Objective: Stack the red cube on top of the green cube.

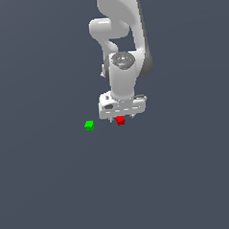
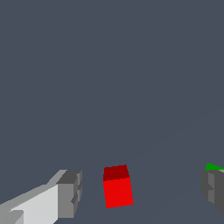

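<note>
Under the wrist, on the floor: red cube [image 1: 120,120], half tucked beneath the white gripper [image 1: 120,117] in the exterior view.
Red cube in the wrist view: [image 2: 117,187] seen between the two fingers, clear of both, gaps on either side.
Gripper in the wrist view: [image 2: 142,190] spread wide, nothing held; grey pad of one finger [image 2: 70,194] at one side of the cube, the other finger [image 2: 214,187] far off at the picture's edge.
Contact with the cube: none visible; fingertips seemingly at or near the cube's level, though height above the floor hard to judge from either view.
Green cube: [image 1: 89,125] on the floor toward the exterior view's left of the red cube, apart from it, not touching.
Green cube in the wrist view: [image 2: 213,167] only a sliver showing behind the far finger.
Arm: [image 1: 124,48] white, reaching down from the top of the exterior view, wrist pointing straight down.
Floor: [image 1: 53,187] plain dark grey-blue.
</note>
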Action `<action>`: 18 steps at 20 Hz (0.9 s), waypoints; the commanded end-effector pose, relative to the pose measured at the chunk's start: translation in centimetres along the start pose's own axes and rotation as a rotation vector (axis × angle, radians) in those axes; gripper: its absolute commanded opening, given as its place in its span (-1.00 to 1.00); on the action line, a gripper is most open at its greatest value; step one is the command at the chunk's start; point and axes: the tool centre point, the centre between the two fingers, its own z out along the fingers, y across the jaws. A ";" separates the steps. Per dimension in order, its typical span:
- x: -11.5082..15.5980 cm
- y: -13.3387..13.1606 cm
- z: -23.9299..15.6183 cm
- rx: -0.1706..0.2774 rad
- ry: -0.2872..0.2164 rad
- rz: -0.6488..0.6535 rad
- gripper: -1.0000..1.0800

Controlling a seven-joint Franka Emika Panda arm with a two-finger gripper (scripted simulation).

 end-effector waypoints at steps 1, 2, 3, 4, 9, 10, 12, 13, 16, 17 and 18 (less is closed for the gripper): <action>-1.4 -0.3 1.3 0.002 0.000 -0.025 0.92; -2.0 -0.4 1.8 0.002 0.000 -0.036 0.92; -2.6 -0.5 2.3 0.003 0.000 -0.047 0.92; -3.1 -0.6 2.8 0.004 0.000 -0.057 0.92; -5.4 -1.0 4.8 0.006 0.000 -0.098 0.92; -5.8 -1.0 5.2 0.007 0.000 -0.105 0.92; -6.4 -1.1 5.7 0.008 0.000 -0.116 0.92; -6.6 -1.1 6.0 0.008 0.000 -0.120 0.92; -7.1 -1.1 6.5 0.008 0.000 -0.130 0.92; -7.2 -1.1 6.6 0.008 0.000 -0.131 0.92; -7.2 -1.1 6.6 0.009 0.000 -0.132 0.92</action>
